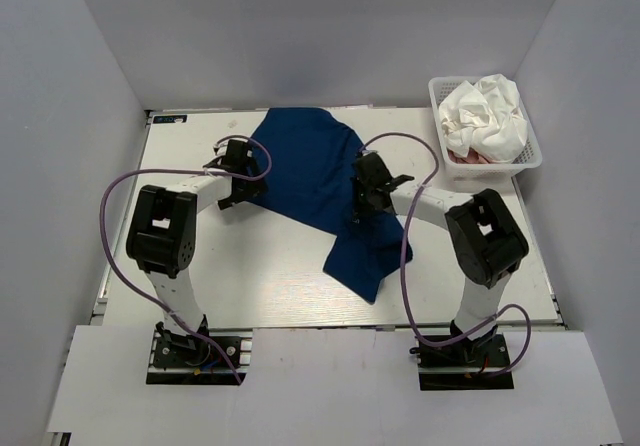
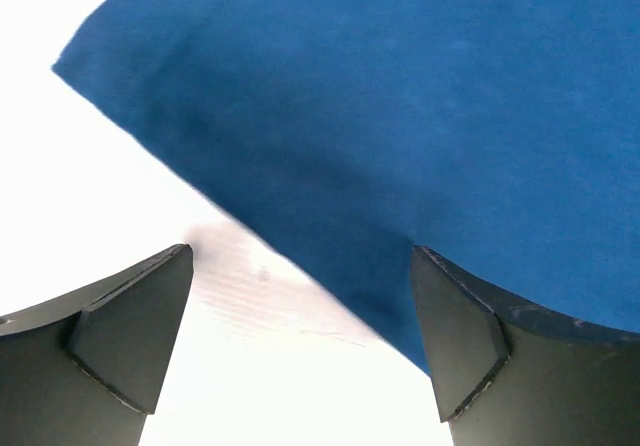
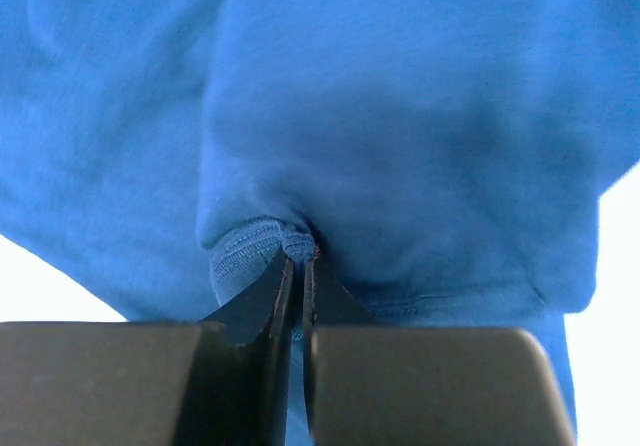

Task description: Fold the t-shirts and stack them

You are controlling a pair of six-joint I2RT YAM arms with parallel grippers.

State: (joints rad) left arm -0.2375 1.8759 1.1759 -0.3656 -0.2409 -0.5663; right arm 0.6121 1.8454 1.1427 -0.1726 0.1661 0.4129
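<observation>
Between plain grey walls (image 1: 300, 36), the pale surface (image 1: 250, 276) holds a soft navy t-shirt (image 1: 310, 166), rumpled across its middle. Right claw (image 3: 300, 252) is pinched on its stitched hem; left claw (image 2: 300, 258) gapes wide at its edge.

The pale, wood-grained rectangular counter (image 1: 200, 266) carries a rumpled navy blue cloth t-shirt (image 1: 310, 171). It lies spread across the middle, from near the far edge down to a narrower end nearer the front. To the right of that t-shirt, at the counter's far right corner, sits a white plastic mesh basket (image 1: 487, 170).
</observation>
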